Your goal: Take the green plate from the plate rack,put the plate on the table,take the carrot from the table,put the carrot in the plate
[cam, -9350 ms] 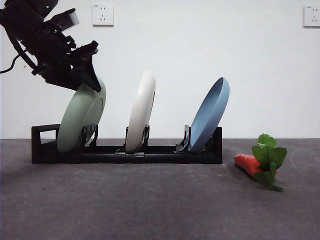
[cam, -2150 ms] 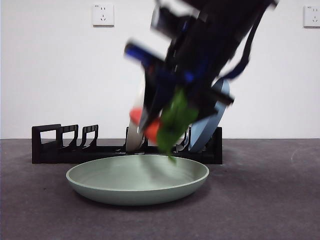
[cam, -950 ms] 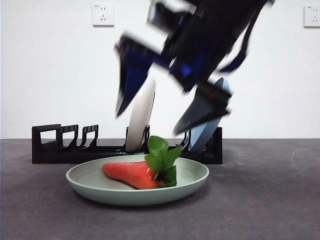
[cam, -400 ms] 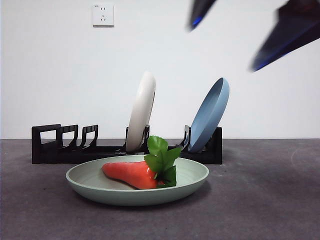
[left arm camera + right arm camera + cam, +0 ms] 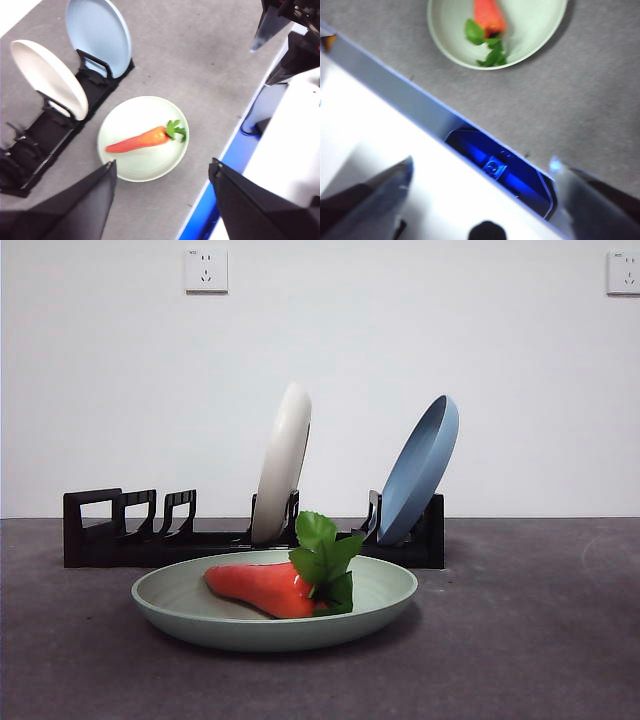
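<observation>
Both claws, left (image 5: 160, 187) and right (image 5: 480, 187), hang wide and empty, high off the table (image 5: 540, 640). The carrot (image 5: 265, 588) lies in the plate (image 5: 180, 605) before the rack (image 5: 100, 530). Task looks complete; nothing left to grasp.

No legible text — anywhere.

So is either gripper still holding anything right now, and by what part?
Nothing is held. Both the left gripper and right gripper are open and empty. The carrot lies in the green plate on the table.
</observation>
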`<action>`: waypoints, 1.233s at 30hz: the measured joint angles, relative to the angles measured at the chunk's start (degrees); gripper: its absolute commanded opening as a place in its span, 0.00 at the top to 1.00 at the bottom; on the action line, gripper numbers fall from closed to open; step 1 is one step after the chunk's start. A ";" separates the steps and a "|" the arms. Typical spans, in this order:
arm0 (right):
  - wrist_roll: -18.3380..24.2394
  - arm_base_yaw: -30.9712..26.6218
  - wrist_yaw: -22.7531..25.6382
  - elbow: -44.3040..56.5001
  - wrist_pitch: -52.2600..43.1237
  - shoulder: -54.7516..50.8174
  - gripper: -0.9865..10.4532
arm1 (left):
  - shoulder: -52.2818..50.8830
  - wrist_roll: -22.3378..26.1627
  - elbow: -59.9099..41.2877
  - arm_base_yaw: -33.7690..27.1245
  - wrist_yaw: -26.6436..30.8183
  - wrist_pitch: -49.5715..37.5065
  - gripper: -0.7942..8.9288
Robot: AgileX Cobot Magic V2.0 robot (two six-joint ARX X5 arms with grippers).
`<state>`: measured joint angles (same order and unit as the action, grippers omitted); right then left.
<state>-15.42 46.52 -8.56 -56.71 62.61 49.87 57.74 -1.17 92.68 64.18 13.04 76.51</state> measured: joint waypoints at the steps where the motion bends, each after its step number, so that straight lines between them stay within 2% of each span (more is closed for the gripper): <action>1: 0.02 0.00 -0.81 0.00 -0.07 -0.04 0.93 | 0.00 0.00 0.00 0.00 -0.77 0.00 0.77; 3: 0.22 0.00 -1.81 0.00 -0.09 -0.07 0.92 | 0.00 -0.02 0.00 0.00 -1.95 0.00 0.94; 32: 0.44 0.00 -1.88 0.00 -0.52 -0.07 0.91 | 0.00 -0.22 0.00 0.00 -2.86 0.00 0.92; 37: 0.44 0.00 -1.90 0.00 -0.50 -0.07 0.91 | -0.24 0.57 0.00 -1.18 -0.04 -0.15 0.92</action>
<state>-14.98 46.52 -10.46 -56.71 62.11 49.80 57.49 -0.60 92.68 63.00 12.99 76.36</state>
